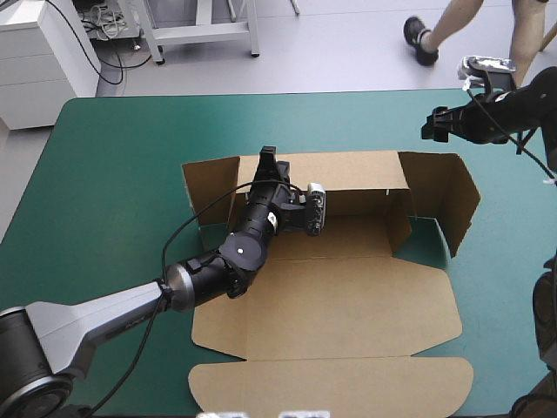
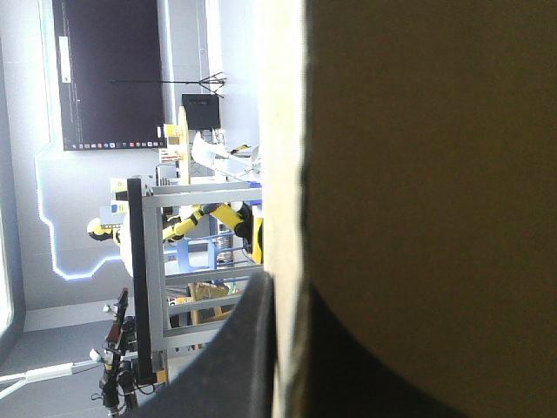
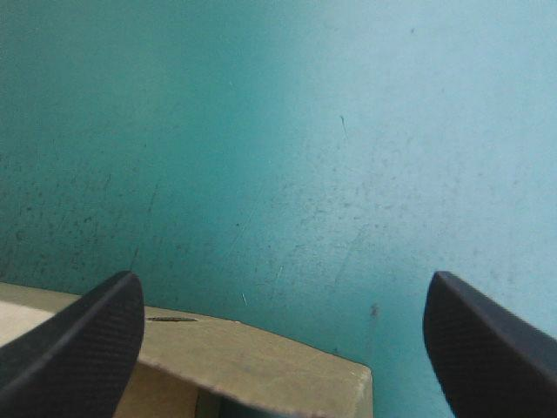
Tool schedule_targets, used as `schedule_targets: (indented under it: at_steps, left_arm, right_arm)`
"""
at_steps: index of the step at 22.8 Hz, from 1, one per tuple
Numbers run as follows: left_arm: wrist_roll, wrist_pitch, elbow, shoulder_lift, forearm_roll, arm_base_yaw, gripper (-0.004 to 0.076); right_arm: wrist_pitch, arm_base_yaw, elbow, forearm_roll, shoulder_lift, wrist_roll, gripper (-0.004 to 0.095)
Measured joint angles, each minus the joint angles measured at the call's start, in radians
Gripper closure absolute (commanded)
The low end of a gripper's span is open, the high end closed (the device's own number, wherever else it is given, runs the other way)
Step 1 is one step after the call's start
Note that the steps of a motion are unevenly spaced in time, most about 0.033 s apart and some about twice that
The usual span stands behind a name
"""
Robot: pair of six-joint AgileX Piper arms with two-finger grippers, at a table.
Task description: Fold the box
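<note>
The brown box (image 1: 348, 305) lies mid-table, its long back wall (image 1: 348, 170) raised and the lid (image 1: 331, 383) flat toward the near edge. End flaps stand up at the left (image 1: 209, 187) and the right (image 1: 452, 196). My left gripper (image 1: 268, 158) is at the top edge of the back wall near its left end. In the left wrist view the brown board (image 2: 435, 174) runs between the two black fingers (image 2: 235, 366), which are shut on it. My right gripper (image 1: 435, 124) hangs open over the far right of the table, past the box's right flap; a corner of board (image 3: 261, 366) shows under it.
Bare teal-green cover (image 1: 113, 174) stretches left of the box and along the far edge (image 1: 261, 113). The left arm (image 1: 235, 252) lies across the box's left part. A strip of cover (image 1: 522, 287) lies right of the box.
</note>
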Motion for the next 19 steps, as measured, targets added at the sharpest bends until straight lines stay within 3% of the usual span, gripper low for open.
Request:
schedule_targets:
  at_steps: [9, 19]
  left_arm:
    - [0.0, -0.002, 0.0, 0.0, 0.0, 0.0, 0.0731]
    - [0.0, -0.002, 0.0, -0.002, 0.0, 0.0, 0.0731]
  right_arm:
    - [-0.039, 0.062, -0.008, -0.032, 0.081, -0.008, 0.01]
    - [0.051, 0.061, -0.005, -0.127, 0.074, 0.007, 0.01]
